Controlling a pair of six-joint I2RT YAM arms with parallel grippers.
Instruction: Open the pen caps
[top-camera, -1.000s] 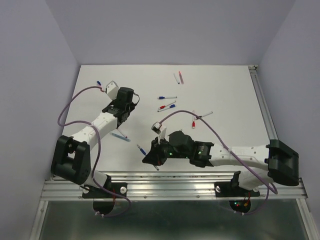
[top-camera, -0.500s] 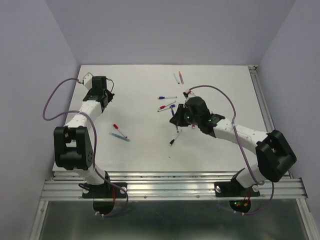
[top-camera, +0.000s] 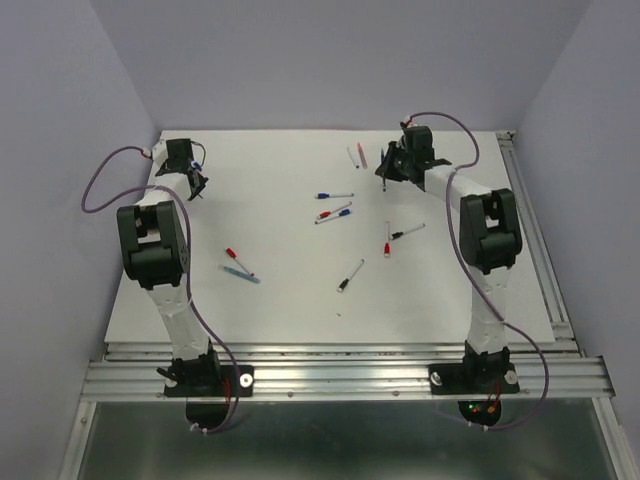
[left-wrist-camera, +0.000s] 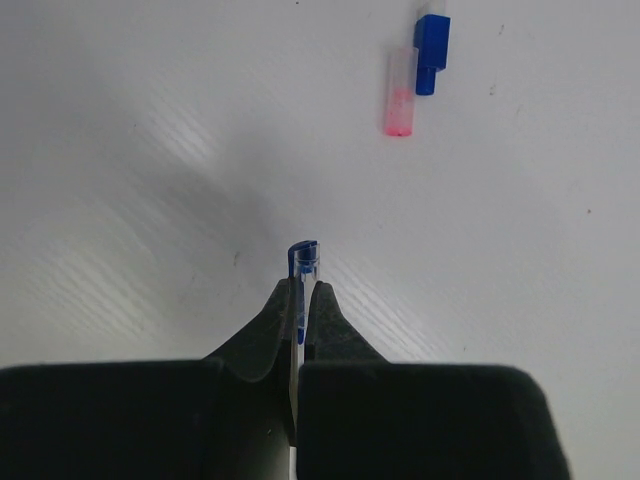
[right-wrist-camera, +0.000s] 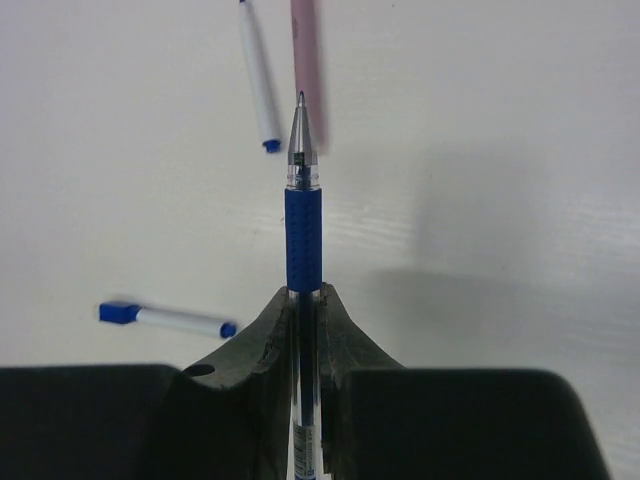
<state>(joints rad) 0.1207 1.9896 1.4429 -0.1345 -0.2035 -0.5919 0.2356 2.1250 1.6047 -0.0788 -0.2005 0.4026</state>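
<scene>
My left gripper (left-wrist-camera: 303, 285) is shut on a small clear cap with a blue clip (left-wrist-camera: 303, 261), held just above the white table. It is at the far left back of the table (top-camera: 195, 175). A loose blue cap (left-wrist-camera: 432, 40) and a pink cap (left-wrist-camera: 399, 92) lie ahead of it. My right gripper (right-wrist-camera: 303, 292) is shut on a pen with a blue grip (right-wrist-camera: 303, 240); its metal tip is bare. It is at the back, right of centre (top-camera: 386, 173).
White pens lie mid-table: one blue-capped (top-camera: 335, 195), a red and blue pair (top-camera: 335, 212), a red one (top-camera: 388, 240), two black-ended (top-camera: 407, 232) (top-camera: 350, 276). A pink pen (top-camera: 361, 154) and a white pen (right-wrist-camera: 258, 80) lie ahead of the right gripper. A red-capped white pen lies left.
Both arms have swung out to the back of the table: the left to the back left corner, the right from the near middle to the back right of centre with the pen.
</scene>
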